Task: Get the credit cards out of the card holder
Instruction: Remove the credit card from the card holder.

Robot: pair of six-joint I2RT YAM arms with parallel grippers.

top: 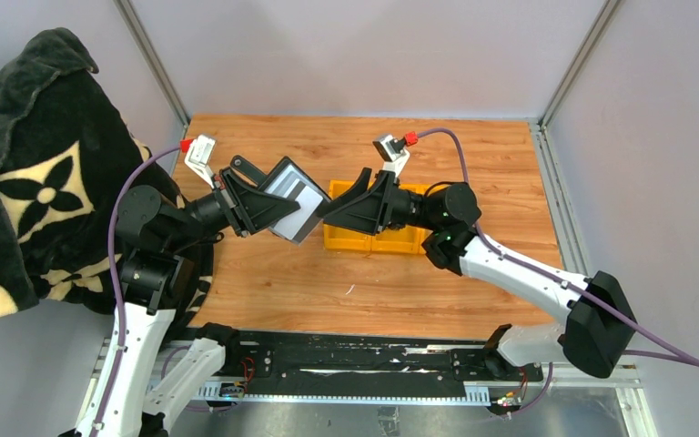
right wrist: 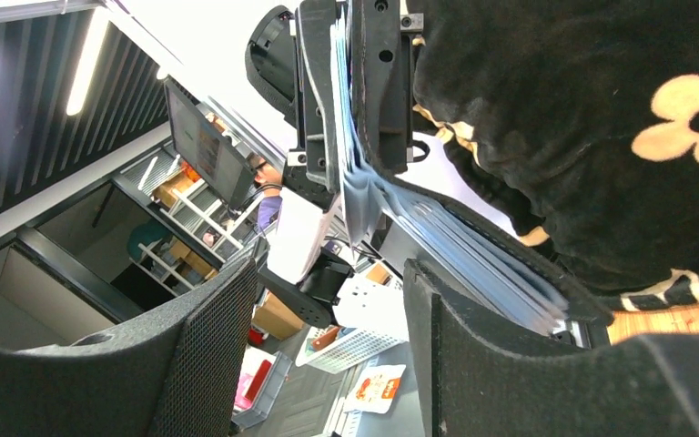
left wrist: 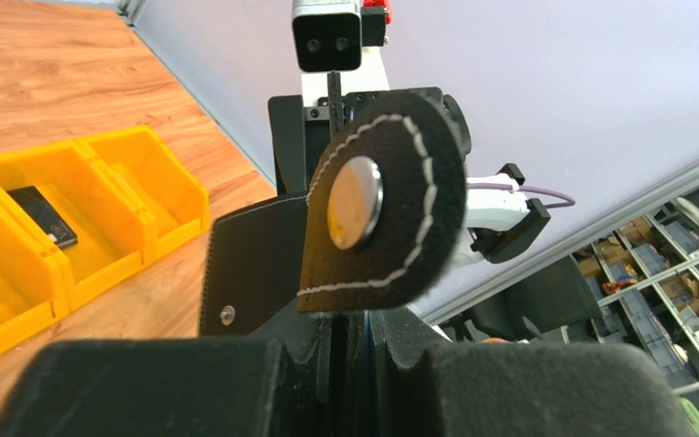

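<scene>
My left gripper (top: pixel 259 208) is shut on the black card holder (top: pixel 278 177) and holds it tilted in the air above the table. Clear plastic card sleeves stick out of it toward the right arm. In the left wrist view the holder (left wrist: pixel 255 264) stands between the jaws of my left gripper (left wrist: pixel 350 332), with its strap tab and metal snap (left wrist: pixel 355 202) hanging open. My right gripper (top: pixel 329 211) is open just beside the sleeves' free edge. In the right wrist view the fanned sleeves (right wrist: pixel 460 250) lie past my right gripper's (right wrist: pixel 328 273) right-hand finger (right wrist: pixel 510 373), not between the jaws.
A yellow divided bin (top: pixel 341 240) sits on the wooden table under the right gripper; in the left wrist view a small black block (left wrist: pixel 44 217) lies in this bin (left wrist: pixel 132 187). A black blanket with cream flowers (top: pixel 27 182) hangs at the left.
</scene>
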